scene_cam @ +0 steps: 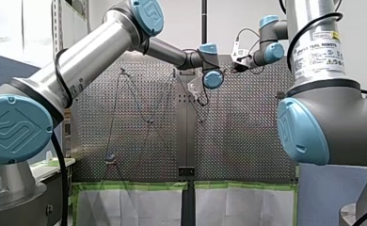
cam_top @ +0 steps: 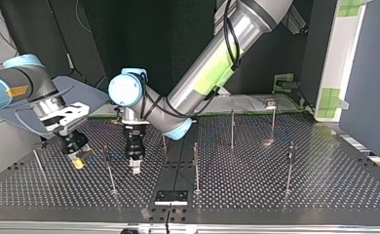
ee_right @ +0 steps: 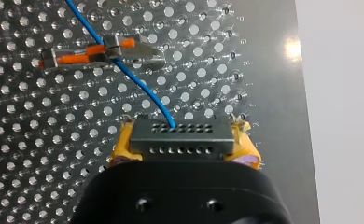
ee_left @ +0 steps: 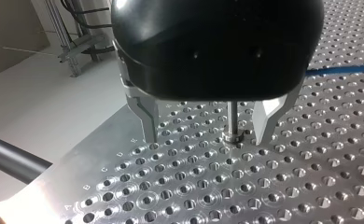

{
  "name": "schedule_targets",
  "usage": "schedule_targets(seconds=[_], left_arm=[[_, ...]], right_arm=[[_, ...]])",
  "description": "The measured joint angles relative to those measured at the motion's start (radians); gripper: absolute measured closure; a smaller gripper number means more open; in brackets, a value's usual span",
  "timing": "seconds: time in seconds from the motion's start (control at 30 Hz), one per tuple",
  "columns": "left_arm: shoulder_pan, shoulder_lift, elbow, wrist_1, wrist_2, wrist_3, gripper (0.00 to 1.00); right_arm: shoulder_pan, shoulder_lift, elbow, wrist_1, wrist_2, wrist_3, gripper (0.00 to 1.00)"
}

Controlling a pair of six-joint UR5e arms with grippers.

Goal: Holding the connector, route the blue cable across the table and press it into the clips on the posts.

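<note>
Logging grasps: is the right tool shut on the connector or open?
Shut. In the right wrist view the right tool has its yellow pads clamped on both ends of the grey connector.

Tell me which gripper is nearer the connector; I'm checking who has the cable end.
Right. My right gripper is shut on the connector; my left gripper is away from it, fingers open either side of a post.

The front camera sits behind and above both arms (scene_cam: 101, 42), looking far across the table (scene_cam: 238, 141). The top camera faces them from the opposite edge, set low; both views share the posts (cam_top: 232, 129). Each wrist camera looks closely along its own gripper: the left gripper (ee_left: 206, 135) over the table, the right gripper (ee_right: 185, 144) at the connector (ee_right: 180, 133).
</note>
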Motion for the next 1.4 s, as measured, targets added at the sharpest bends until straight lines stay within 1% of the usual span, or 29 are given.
schedule_targets(seconds=[1.4], left_arm=[[-0.011,0.001,0.0,-0.014,0.006,0.004,0.0]], right_arm=[[0.0,0.0,0.0,0.0,0.0,0.0,1.0]])
